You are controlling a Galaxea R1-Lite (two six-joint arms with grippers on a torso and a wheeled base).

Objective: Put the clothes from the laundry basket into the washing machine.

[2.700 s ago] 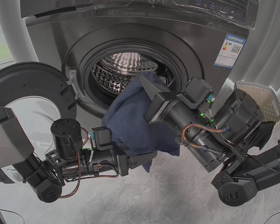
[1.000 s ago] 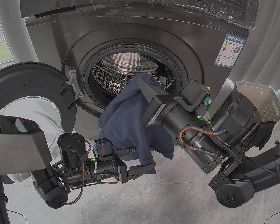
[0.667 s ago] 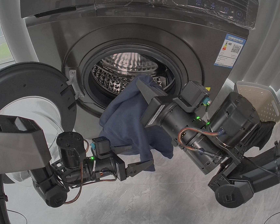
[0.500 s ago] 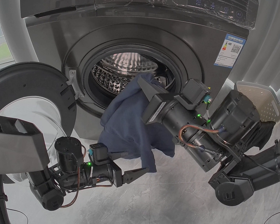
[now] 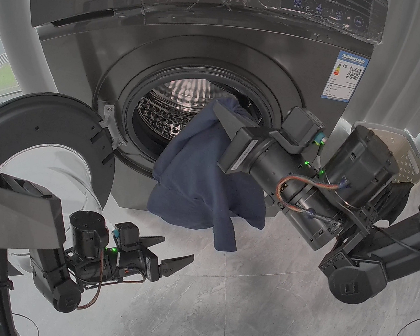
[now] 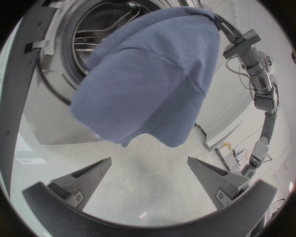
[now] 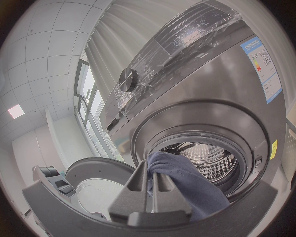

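The right gripper [image 5: 220, 110] clenches its fingers [image 7: 135, 185] on a blue garment [image 5: 194, 174], which hangs before the washing machine's [image 5: 83, 60] open mouth. The left gripper [image 5: 177, 250], fingers released and spread, hovers below it, apart. The laundry basket [image 5: 407, 155] stands beside the machine.

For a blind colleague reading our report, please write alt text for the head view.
The right gripper, shut on a blue garment, holds it at the open mouth of a grey washing machine; the cloth hangs down in front of the rim. The left gripper is open and empty, low near the floor, below the garment.
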